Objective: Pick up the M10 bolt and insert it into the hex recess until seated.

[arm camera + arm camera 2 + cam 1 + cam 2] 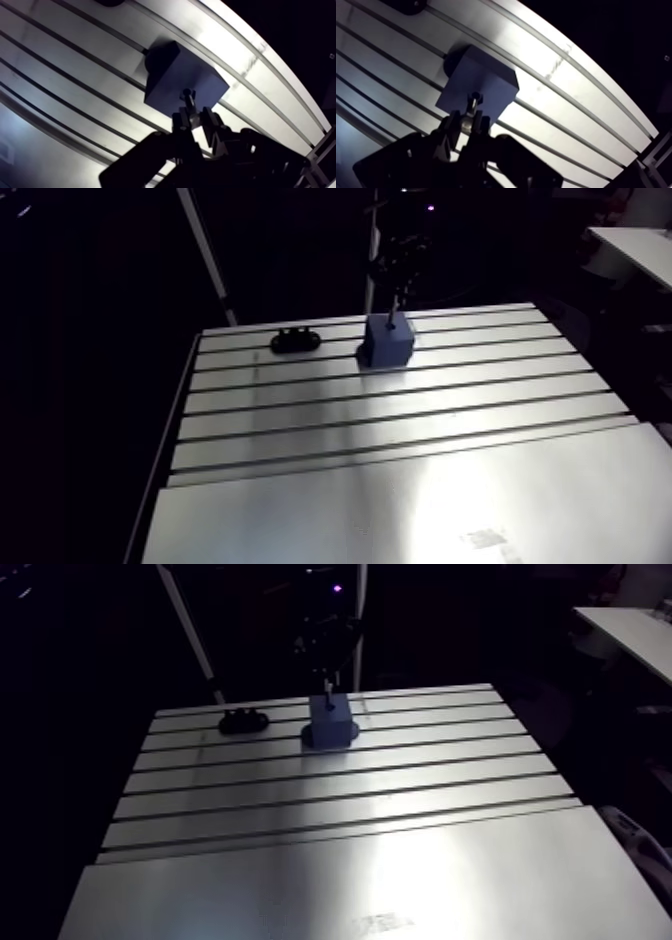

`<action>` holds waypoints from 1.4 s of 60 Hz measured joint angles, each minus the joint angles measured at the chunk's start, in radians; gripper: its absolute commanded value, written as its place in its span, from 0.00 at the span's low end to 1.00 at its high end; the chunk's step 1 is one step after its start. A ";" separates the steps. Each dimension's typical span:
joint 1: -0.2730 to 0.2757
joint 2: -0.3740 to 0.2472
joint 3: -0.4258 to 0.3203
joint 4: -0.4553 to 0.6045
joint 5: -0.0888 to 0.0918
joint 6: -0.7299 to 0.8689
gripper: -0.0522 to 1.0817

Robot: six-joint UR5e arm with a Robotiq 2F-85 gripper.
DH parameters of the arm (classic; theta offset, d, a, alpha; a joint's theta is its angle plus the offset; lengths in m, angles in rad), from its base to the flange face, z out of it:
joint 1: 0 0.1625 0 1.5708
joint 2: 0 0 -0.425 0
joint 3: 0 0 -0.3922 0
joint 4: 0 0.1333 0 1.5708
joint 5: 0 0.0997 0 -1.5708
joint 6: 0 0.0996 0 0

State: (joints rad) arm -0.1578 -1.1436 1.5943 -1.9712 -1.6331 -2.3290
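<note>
The two-finger Robotiq gripper (194, 117) pinches the slim grey metal M10 bolt (189, 101) by its upper end. The shank points down at the top face of the dark blue square block (170, 75), and its tip meets a small dark opening (477, 94) there (how far it has gone in, I cannot tell). The block stands near the far edge of the slotted aluminium table (400, 448), with a small black lumpy part (295, 340) lying apart beside it.
</note>
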 measured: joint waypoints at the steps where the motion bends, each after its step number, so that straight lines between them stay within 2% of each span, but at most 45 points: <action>1: 0.000 0.000 0.000 0.000 0.000 0.000 0.77; 84: -0.004 0.022 0.001 -0.003 0.002 -0.008 0.78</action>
State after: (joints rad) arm -0.1617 -1.1218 1.5951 -1.9739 -1.6313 -2.3366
